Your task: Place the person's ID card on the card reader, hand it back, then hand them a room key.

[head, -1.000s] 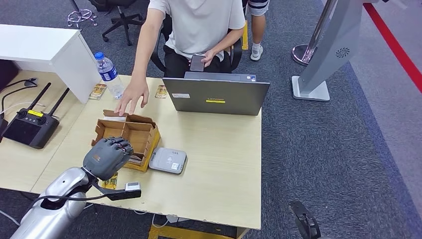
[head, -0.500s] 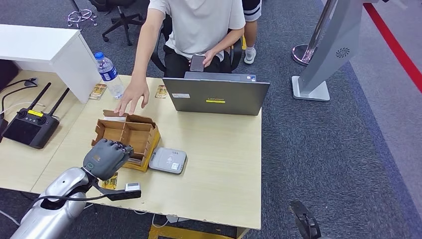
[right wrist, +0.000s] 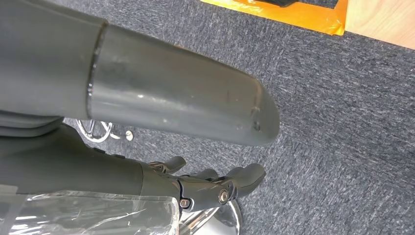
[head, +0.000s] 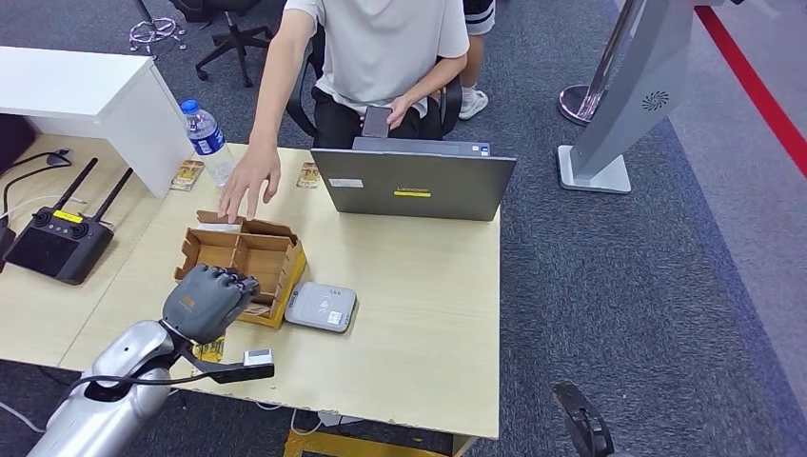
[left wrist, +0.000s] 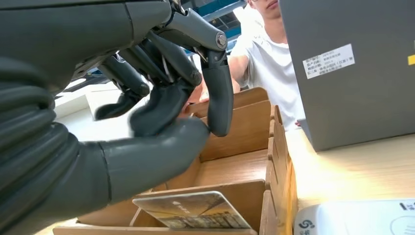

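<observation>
An open cardboard box with dividers sits on the wooden table, and a grey card reader lies just right of it. My left hand hovers over the box's near edge. Its fingers curl down to the thumb with nothing between them. A printed card stands in the near compartment of the box, below the hand. The reader's corner lies beside it. The person's hand reaches to the box's far edge. My right hand hangs over the carpet, holding nothing.
A grey laptop stands between the person and the reader. A water bottle and small cards lie at the table's far left. A black remote controller lies on the left table. Another card lies on the table under my left wrist.
My left hand has barely moved. The person's hand has shifted a little left at the box's far edge.
</observation>
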